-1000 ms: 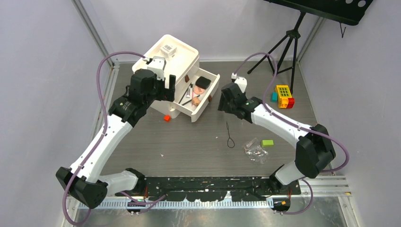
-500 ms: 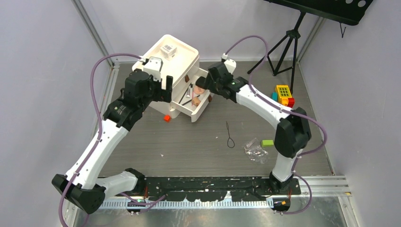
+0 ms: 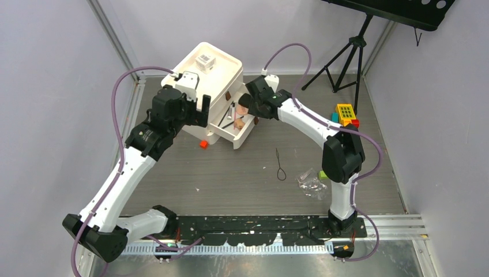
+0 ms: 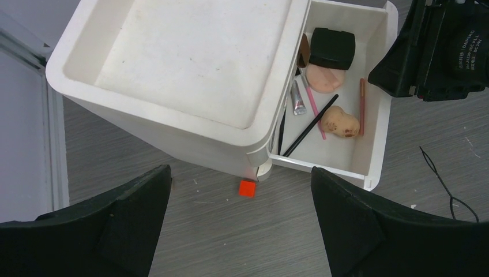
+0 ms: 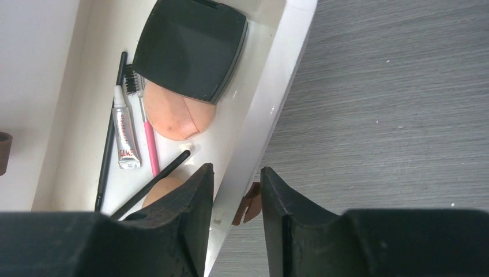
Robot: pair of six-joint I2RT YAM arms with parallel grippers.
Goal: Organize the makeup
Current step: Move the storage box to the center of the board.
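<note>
Grey wood-look table (image 3: 242, 173), pale walls. White cabinet (image 4: 190, 69) at the back, with its drawer (image 4: 377, 133) pulled out on the cabinet's right side. Makeup in the drawer: black compact (image 5: 193, 46), peach sponge (image 5: 179, 118) partly under it, small tube (image 5: 124, 135), pink brush (image 5: 149, 144), black pencil (image 5: 153, 184). Clear barcoded box (image 3: 206, 59) sits on top of the cabinet.

Right claw (image 5: 236, 179) straddles the drawer's front wall, one finger inside and one outside by the brown pull tab (image 5: 247, 203). Jaws are narrowed; can't tell if they pinch the wall yet. Left claw (image 4: 239, 231) is wide open and empty, hovering over the cabinet's front corner above the red cube (image 4: 247, 188).

Step looks like gripping the drawer at its front wall. Next: firm the pinch on the front wall and keep the inner finger off the pencil.
</note>
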